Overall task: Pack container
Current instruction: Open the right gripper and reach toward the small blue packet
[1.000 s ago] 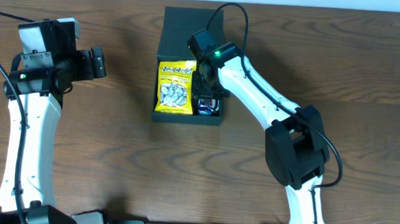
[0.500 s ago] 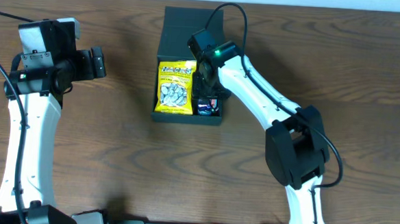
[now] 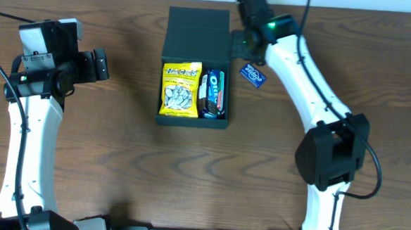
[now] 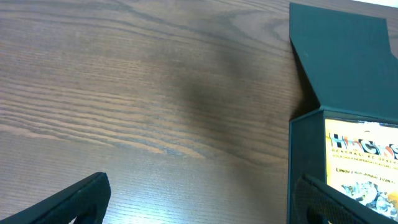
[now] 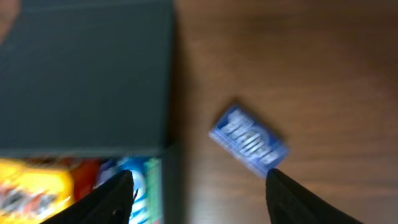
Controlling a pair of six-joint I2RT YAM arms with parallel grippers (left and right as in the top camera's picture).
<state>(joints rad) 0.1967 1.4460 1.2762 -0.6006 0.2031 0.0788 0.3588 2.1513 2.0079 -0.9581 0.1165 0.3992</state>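
The container (image 3: 191, 120) is a dark box in the middle of the table, with its flap lid (image 3: 196, 31) lying open behind it. Inside lie a yellow snack packet (image 3: 181, 90) and a dark Oreo packet (image 3: 212, 94). My right gripper (image 3: 239, 45) hovers open by the lid's right edge. In the right wrist view its fingers (image 5: 298, 200) straddle the box wall (image 5: 173, 180) and bare table, gripping nothing. A small blue packet (image 5: 249, 140) lies just ahead on the wood. My left gripper (image 3: 99, 64) is open, well left of the box.
The small blue packet (image 3: 252, 74) rests on the wood right of the container. In the left wrist view the container's left wall (image 4: 306, 155) and the yellow packet (image 4: 364, 158) show at the right, with bare wood grain to the left.
My right gripper has opened, left the Oreo packet in the box's right side, and pulled back to the lid's right edge. The left arm has not moved.
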